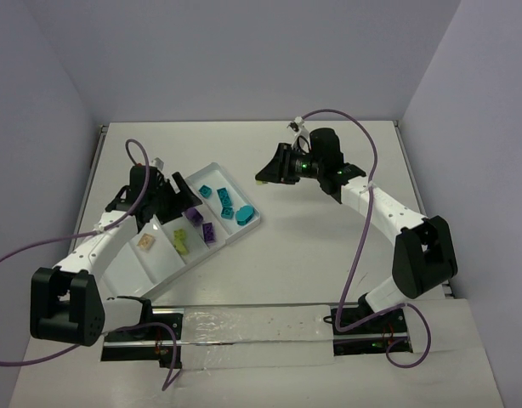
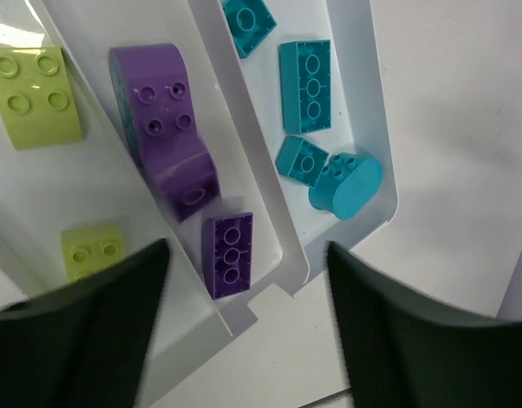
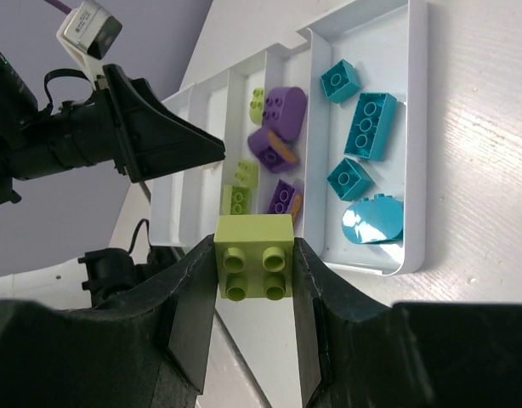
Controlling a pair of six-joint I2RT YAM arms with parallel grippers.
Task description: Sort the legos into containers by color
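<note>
Top view, tray: the white tray (image 1: 159,265) lies slantwise on the worktop (image 1: 329,255), left of centre. Four of its five compartments, far end to near, hold teal bricks (image 1: 225,202), purple bricks (image 1: 201,223), green bricks (image 1: 180,240) and one beige brick (image 1: 145,241).
Top view, left end effector (image 1: 183,202): over the tray's middle, above the purple lot.
Top view, right end effector (image 1: 266,175): raised, well apart from the tray, pointing towards it.
Left wrist view, left end effector (image 2: 246,255): fingers apart with nothing between them. The purple compartment is directly below, with teal on one side and green on the other.
Right wrist view, right end effector (image 3: 254,268): clamped on a lime-green brick (image 3: 254,255), studs facing the camera, sitting square in the grip.
Right wrist view, tray (image 3: 384,38): ahead and below. Orange flecks on two purple bricks look like glare, though I can't be sure.
Step in hand (judgement): carrying the lime-green brick to the green compartment, between purple and beige.
Doing it well: let the left end effector clear off first, since it hangs next door to the target. Come in low over the ridges and let go only once inside the walls, so the brick doesn't hop into purple.
Writing: none legible in any view, and no brand mark readable on bricks, tray or arms.
</note>
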